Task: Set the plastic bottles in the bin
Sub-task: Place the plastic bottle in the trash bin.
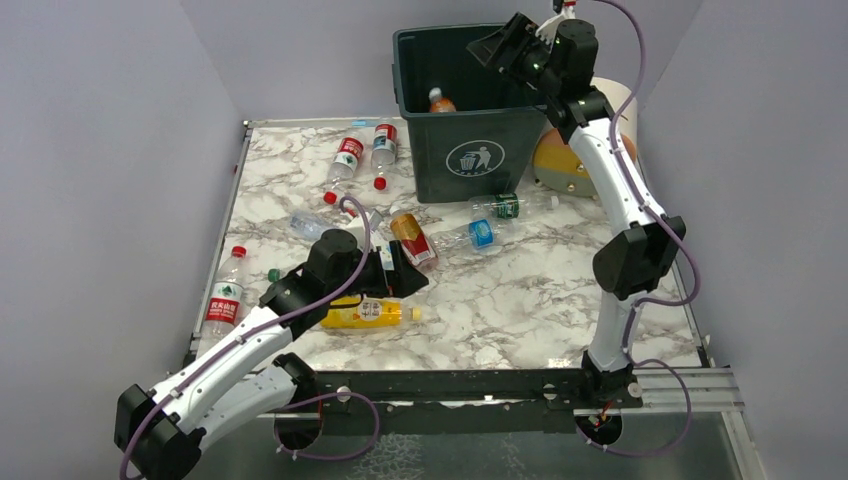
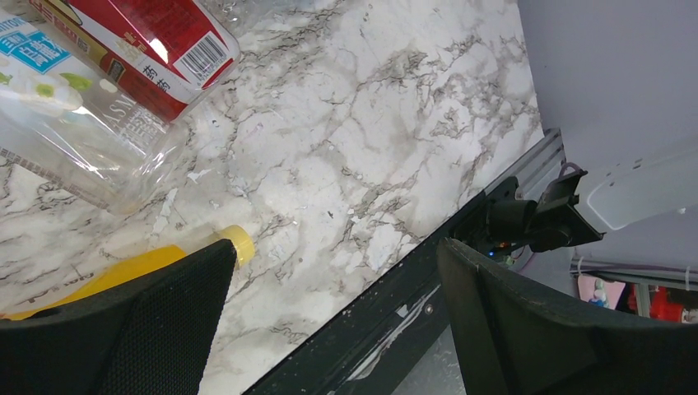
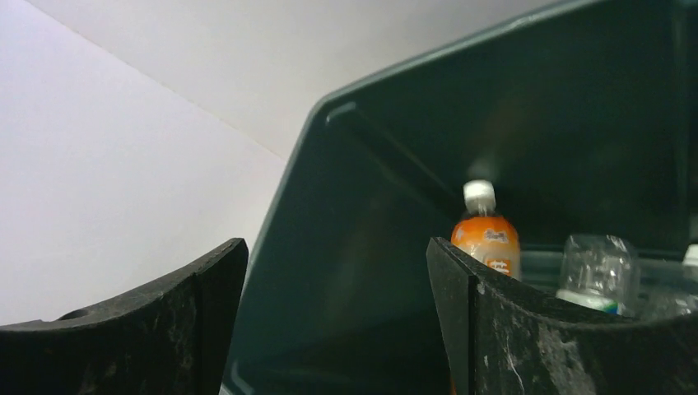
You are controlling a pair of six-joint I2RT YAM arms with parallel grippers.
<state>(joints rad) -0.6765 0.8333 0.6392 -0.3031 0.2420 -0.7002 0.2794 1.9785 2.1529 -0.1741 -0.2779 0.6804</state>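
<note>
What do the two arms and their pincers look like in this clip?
The left arm and right arm have white links, black joints and a purple cable trailing alongside. The left pincer and right pincer each have two broad, curved black fingers.

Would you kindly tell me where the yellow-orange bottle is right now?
In the top view, the yellow-orange bottle lies on its side at the near left of the table, on the near side of the left gripper, cap pointing right.

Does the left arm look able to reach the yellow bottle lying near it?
Probably yes. The left gripper hovers open over the yellow bottle, which lies uncovered on the table. The red-and-gold bottle lies nearby but apart.
</note>
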